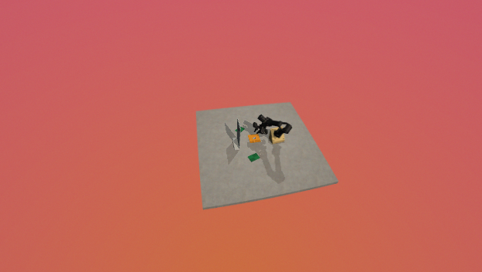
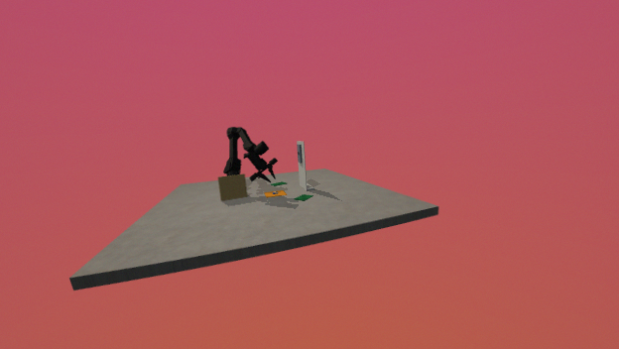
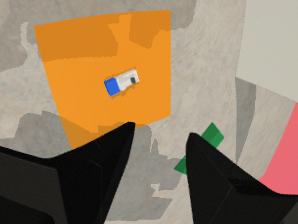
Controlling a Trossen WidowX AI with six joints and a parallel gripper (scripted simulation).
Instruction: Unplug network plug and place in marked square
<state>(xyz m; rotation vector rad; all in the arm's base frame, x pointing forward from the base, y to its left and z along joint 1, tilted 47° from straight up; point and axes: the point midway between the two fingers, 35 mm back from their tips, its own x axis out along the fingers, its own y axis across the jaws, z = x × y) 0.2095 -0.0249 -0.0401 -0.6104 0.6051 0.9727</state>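
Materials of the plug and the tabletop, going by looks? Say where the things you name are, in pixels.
Plug (image 3: 121, 82): probably smooth plastic, from its flat, even blue and white. Tabletop (image 1: 220, 181) (image 2: 198, 223) (image 3: 210, 65): likely matte concrete or stone, given the mottled grey without glare; a printed surface is possible.

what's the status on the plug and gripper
gripper open, off the table; plug lying inside orange square; nothing seen between fingers and plug
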